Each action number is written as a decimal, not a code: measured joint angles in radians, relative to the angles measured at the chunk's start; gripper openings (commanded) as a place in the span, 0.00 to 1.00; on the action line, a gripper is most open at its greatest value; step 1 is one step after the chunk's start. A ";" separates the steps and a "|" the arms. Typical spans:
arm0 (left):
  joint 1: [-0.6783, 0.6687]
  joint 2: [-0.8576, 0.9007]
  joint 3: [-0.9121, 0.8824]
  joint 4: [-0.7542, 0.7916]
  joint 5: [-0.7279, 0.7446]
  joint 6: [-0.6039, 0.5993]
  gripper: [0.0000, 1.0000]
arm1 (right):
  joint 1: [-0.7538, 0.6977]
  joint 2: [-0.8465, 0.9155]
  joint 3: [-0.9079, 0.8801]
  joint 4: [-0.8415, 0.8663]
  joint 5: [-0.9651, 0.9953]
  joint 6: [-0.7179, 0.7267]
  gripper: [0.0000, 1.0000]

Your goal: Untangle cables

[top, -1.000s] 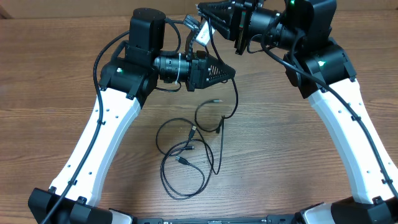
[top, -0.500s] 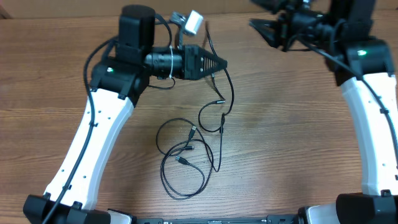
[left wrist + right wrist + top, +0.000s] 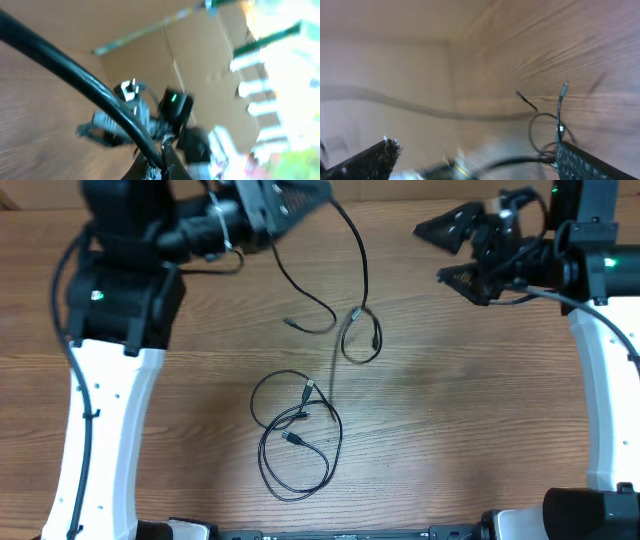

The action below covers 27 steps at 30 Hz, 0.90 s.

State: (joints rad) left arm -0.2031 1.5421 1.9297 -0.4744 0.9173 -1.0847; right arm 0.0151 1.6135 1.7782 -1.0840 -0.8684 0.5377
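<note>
A thin black cable (image 3: pixel 362 270) hangs from my left gripper (image 3: pixel 320 190) at the top of the overhead view, which is shut on it. The cable drops to a small loop (image 3: pixel 360 345) and runs on into a tangle of black coils (image 3: pixel 295 435) on the wooden table. A free plug end (image 3: pixel 290 323) lies left of the loop. In the left wrist view the cable (image 3: pixel 95 90) crosses the frame and is pinched at my left gripper (image 3: pixel 161 162). My right gripper (image 3: pixel 437 252) stands open at the upper right, apart from the cable. Its view is blurred, with the right gripper (image 3: pixel 475 150) empty and cables (image 3: pixel 559 112) far off.
The wooden table (image 3: pixel 480 410) carries only the cables. Both white arms run down the left and right sides of the overhead view. A cardboard box (image 3: pixel 200 55) shows in the left wrist view behind the right arm (image 3: pixel 172 107).
My right gripper has opened, let go and swung right, away from the cable. The left arm has moved up and left, drawing the cable out longer; the small loop has shifted up.
</note>
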 measured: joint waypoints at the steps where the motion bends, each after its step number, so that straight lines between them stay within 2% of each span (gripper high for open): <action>1: 0.002 -0.003 0.006 0.004 -0.021 -0.042 0.04 | 0.021 0.000 0.000 -0.002 -0.029 -0.068 1.00; 7: 0.002 -0.010 0.010 0.009 -0.096 -0.195 0.04 | 0.146 0.000 0.000 0.033 -0.193 -0.360 1.00; 11: 0.002 -0.010 0.010 0.019 -0.123 -0.248 0.04 | 0.180 0.000 0.000 0.082 -0.258 -0.454 1.00; 19: 0.021 -0.010 0.010 0.023 -0.168 -0.278 0.04 | 0.216 0.000 0.000 0.159 -0.296 -0.503 1.00; 25: 0.077 -0.010 0.010 0.024 -0.209 -0.279 0.04 | 0.217 0.000 0.000 0.209 -0.288 -0.455 1.00; 27: 0.094 -0.010 0.009 0.068 -0.203 -0.317 0.04 | 0.217 0.000 0.000 0.199 -0.240 -0.431 1.00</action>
State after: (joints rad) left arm -0.1093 1.5326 1.9385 -0.4068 0.7139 -1.4014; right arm 0.2317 1.6135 1.7782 -0.8848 -1.1088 0.1066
